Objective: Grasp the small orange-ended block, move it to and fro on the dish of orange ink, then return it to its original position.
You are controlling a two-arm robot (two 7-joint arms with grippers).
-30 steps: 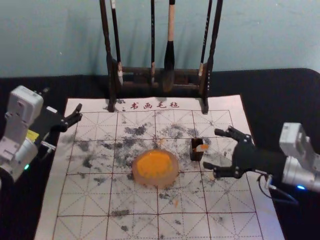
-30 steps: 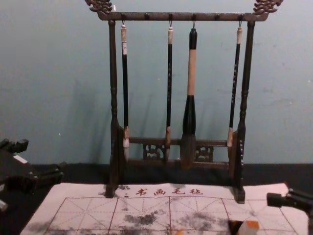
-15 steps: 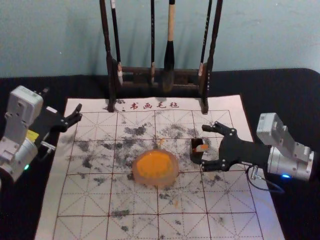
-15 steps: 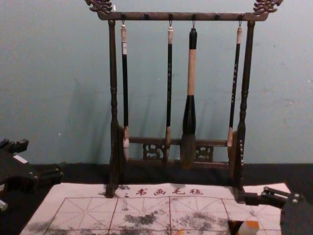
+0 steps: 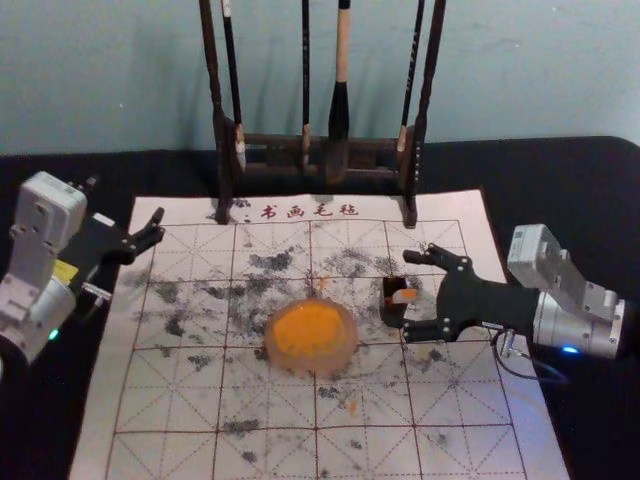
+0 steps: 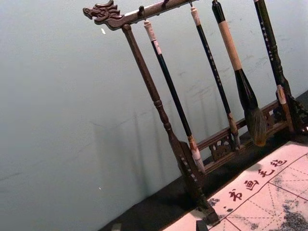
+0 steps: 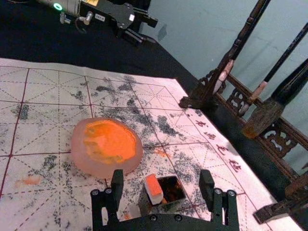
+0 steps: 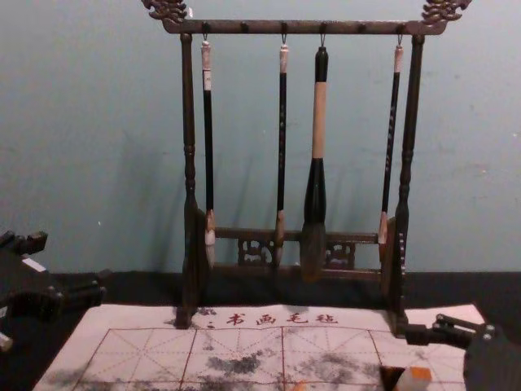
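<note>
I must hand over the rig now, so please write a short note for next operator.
Right end effector: open around the orange-ended block, not gripping.
Left end effector: open, idle, far left.
Block is at the small dark box; ink dish lies left of it.
Done: right one is in place to grasp.
Remaining: grip, to-and-fro on the ink, return block.

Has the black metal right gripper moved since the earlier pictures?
Yes. In the head view, the right gripper has moved leftward since the first picture, closer to the small dark open-topped box, which stayed in place.
</note>
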